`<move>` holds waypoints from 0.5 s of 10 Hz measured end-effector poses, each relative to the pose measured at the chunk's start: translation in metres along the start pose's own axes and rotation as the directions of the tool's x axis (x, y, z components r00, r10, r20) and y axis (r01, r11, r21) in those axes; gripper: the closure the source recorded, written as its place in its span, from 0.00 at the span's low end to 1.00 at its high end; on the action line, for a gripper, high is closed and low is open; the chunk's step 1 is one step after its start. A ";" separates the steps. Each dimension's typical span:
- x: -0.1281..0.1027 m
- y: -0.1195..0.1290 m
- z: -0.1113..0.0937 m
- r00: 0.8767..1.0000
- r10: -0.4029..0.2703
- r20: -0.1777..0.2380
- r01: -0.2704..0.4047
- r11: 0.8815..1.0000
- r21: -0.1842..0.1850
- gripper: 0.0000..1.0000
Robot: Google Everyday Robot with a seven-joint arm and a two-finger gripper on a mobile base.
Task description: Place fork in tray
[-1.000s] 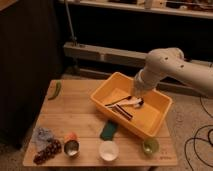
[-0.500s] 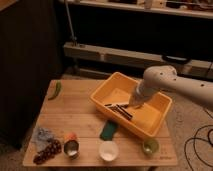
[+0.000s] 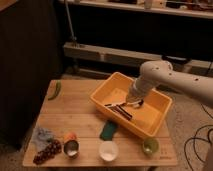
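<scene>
Since half a second ago I have the arm point(image 3: 170, 80) lower and further over the tray point(image 3: 102, 97); the claw point(image 3: 134, 101) now hangs above it, over the middle of the yellow-orange floor, where before it hung nearer the right wall. Everything out on the table point(image 3: 85, 117) lies as it did earlier.

Claw state: I cannot tell whether it is spread or pressed together; the wrist hides it.

Fork: I cannot make out a plain silver fork for certain. Just left of and below the claw, on the tray floor, lie black-and-white handled utensils point(image 3: 120, 108), well below the claw tip. Whether the fork is among them or under the claw I cannot tell.

Other items, placed from the claw:
- green sponge point(image 3: 108, 131), below and to the left, against the tray's near wall.
- white cup point(image 3: 108, 150), further below, near the table's front edge.
- green cup point(image 3: 149, 146), below and slightly right.
- small metal cup point(image 3: 71, 147) and an orange item point(image 3: 69, 136), far lower left.
- grapes point(image 3: 47, 151) and blue-grey cloth point(image 3: 43, 134), lower-left corner.
- green pepper point(image 3: 55, 90), far left.

No readable writing or labels on anything.
</scene>
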 end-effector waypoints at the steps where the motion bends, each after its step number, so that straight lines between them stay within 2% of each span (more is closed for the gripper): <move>1: 0.000 0.002 0.001 1.000 -0.002 -0.001 0.002 1.000 0.000 0.29; 5: 0.000 0.002 0.001 1.000 -0.002 -0.001 0.002 1.000 0.000 0.29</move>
